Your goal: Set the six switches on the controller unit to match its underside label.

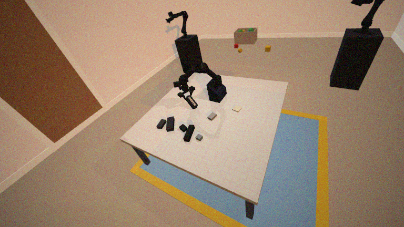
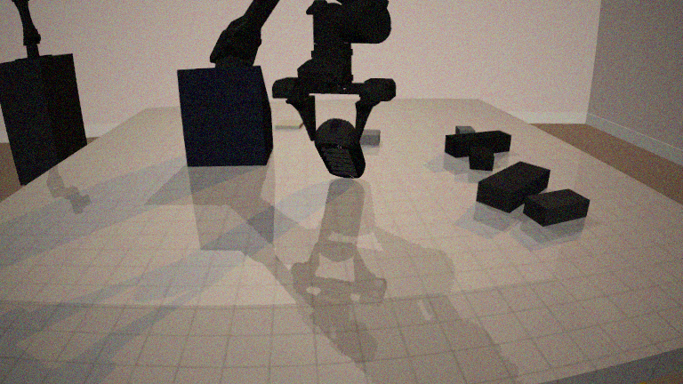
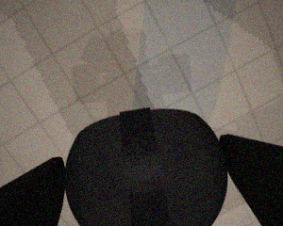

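The dark grey controller unit is held off the bench, tilted steeply. My gripper is shut on it, one finger on each side near its upper end. The exterior view shows the switch face in shadow, with rows of rockers too dark to read. The top view shows a pale strip with dark marks on the opposite face, too small to read square by square. The wrist view shows the unit's dark rounded end between the fingers, with neither switches nor label visible.
Dark blocks lie in a group on the white bench. A grey block, a smaller grey block and a cream plate lie nearby. The arm's dark base block stands beside the unit.
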{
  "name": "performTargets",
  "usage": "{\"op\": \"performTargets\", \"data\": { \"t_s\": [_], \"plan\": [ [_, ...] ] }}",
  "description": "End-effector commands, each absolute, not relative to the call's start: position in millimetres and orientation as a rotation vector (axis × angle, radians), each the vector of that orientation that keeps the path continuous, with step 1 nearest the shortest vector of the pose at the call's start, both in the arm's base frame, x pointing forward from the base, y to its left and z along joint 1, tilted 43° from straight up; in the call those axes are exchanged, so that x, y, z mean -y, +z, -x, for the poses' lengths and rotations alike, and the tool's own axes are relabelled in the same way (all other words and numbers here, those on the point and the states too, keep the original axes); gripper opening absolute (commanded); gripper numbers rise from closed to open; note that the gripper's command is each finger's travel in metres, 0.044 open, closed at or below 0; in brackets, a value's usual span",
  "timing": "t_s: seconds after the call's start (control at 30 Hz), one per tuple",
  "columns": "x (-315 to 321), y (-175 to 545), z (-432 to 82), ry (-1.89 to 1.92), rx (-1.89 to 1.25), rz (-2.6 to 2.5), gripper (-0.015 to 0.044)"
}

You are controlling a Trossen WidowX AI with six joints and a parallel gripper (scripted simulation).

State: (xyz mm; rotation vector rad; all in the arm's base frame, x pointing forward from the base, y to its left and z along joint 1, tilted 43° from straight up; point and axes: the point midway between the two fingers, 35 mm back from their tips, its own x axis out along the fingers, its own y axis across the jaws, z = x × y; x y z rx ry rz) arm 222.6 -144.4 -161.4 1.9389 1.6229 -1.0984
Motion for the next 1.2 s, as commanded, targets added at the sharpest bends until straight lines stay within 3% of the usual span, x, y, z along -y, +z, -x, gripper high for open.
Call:
{"op": "performTargets", "data": {
  "t_s": [0.0,1.17],
  "plan": [
    [136.8,-165.8,-221.7,-1.086,-1.654,-1.940,0.0338],
    [134.1,-193.0,-216.7,-1.086,-1.653,-1.939,0.0338]
  ]
}}
